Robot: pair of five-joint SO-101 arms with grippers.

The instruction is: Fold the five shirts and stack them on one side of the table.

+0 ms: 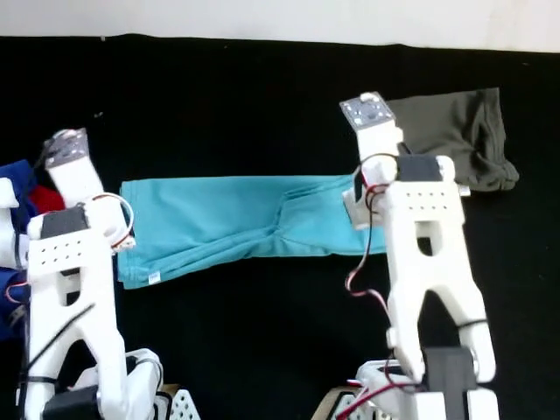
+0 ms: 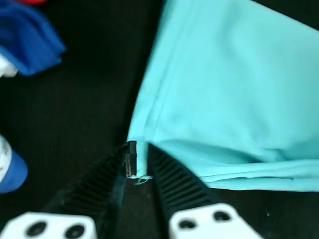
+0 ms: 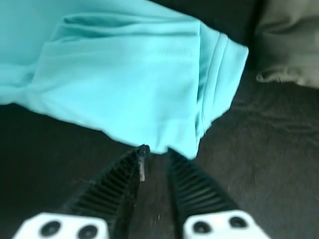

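A teal shirt, folded into a long band, lies stretched across the black table. Its long axis runs side to side in front of the two arms. One end stops just beside the olive shirt, which sits bundled on the cloth, and the other end points straight away from it.

At the end far from the olive shirt, the left gripper has its ribbed fingers drawn to a sliver. The shirt's hemmed corner lies below them and a loose thread shows through the gap.

At the end nearest the olive shirt, the right gripper is parted only slightly. The shirt's folded edge lies right at its fingertips. It seems to grip nothing, though the cloth meets the tips too closely to be sure.

A heap of blue and red shirts lies well apart from the olive shirt, beyond the teal band's far end.
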